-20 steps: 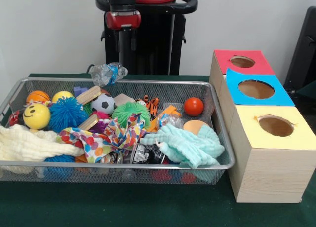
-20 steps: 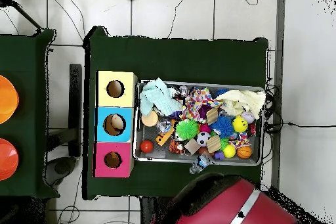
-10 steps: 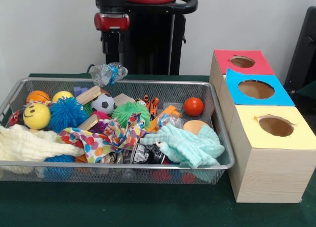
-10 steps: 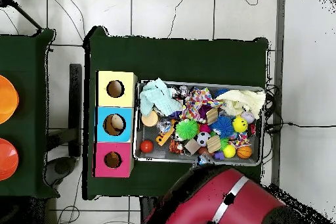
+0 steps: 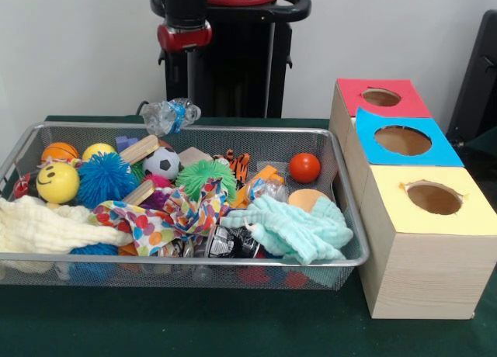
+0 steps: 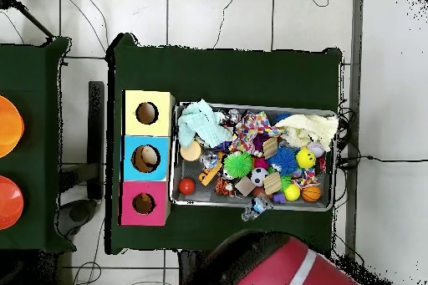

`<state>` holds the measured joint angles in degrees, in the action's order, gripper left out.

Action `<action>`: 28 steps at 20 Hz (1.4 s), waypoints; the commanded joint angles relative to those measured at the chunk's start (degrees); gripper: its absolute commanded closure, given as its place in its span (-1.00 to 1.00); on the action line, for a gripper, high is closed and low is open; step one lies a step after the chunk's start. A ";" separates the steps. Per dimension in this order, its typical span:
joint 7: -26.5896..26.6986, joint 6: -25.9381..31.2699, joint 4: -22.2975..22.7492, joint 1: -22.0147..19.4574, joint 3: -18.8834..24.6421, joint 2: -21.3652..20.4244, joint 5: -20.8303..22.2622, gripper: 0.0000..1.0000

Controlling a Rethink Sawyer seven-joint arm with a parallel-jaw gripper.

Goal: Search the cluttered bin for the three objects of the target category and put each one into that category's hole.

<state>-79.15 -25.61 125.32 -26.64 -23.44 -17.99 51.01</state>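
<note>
Hanging low behind bin (image 5: 342, 188), arm (image 5: 185, 27) w/ fingers' spread unreadable vs dark pedestal; overhead cuts arm off.

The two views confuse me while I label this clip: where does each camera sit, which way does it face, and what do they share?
Front view: across the table, facing the robot; it looks at the wire bin and the box with three holes; the red and black arm shows at top.
Overhead view: above, looking straight down; only the arm's red bulk shows at bottom.
Shared: bin, box, red ball.
</note>
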 commanded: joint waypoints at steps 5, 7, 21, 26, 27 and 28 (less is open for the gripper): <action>-5.25 26.28 5.51 -2.91 24.53 -13.15 -5.59 -1.00; -5.64 27.91 5.01 -2.80 25.89 -13.61 -6.98 -1.00; -4.86 37.50 1.65 -2.67 32.65 -15.73 -14.95 -1.00; -4.63 38.84 1.01 -2.96 33.44 -15.60 -16.06 -1.00; -4.67 38.90 0.99 -3.01 33.44 -15.61 -16.13 -1.00; -4.70 39.06 0.87 -3.02 33.50 -15.63 -16.27 -1.00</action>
<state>-79.15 7.97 131.95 -28.71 2.90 -32.57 38.65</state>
